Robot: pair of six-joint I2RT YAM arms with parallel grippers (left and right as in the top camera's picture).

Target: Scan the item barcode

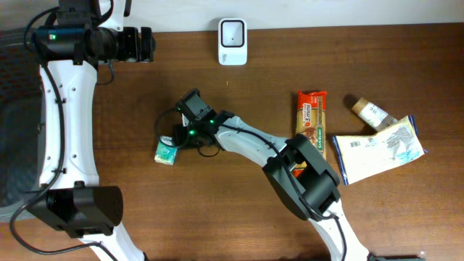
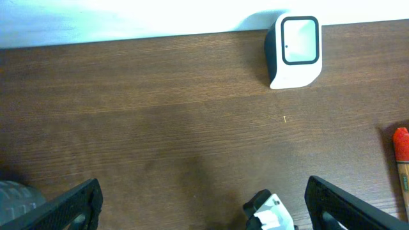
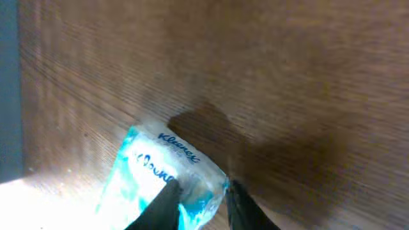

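noted tissue pack [image 1: 166, 151] on the bench [image 1: 254, 72], left of centre; blue-and-white wrapper, kleenex print legible in right wrist view. found right gripper [image 3: 201, 206] reaching leftward across the bench to it, jaws closed in on one end of the pack with a finger [image 3: 163, 204] on either side; reads as a pinch on the wrapper. cannot tell whether lifted off the wood or resting on it.

located left gripper [image 1: 147, 45] at far left, well apart from the pack, jaws spread wide above bare wood, holding nothing.

spotted scanner [image 1: 232, 41] at the far edge, about centre, white body with dark-rimmed window; well apart from the pack.

logged other goods at right: orange snack bar [image 1: 312, 116] lying near-to-far, near end hidden under the right arm; small brown bottle [image 1: 368, 111] on its side further right; white-and-blue pouch [image 1: 378, 148] just beside the bottle on its near side, printed panel facing up.
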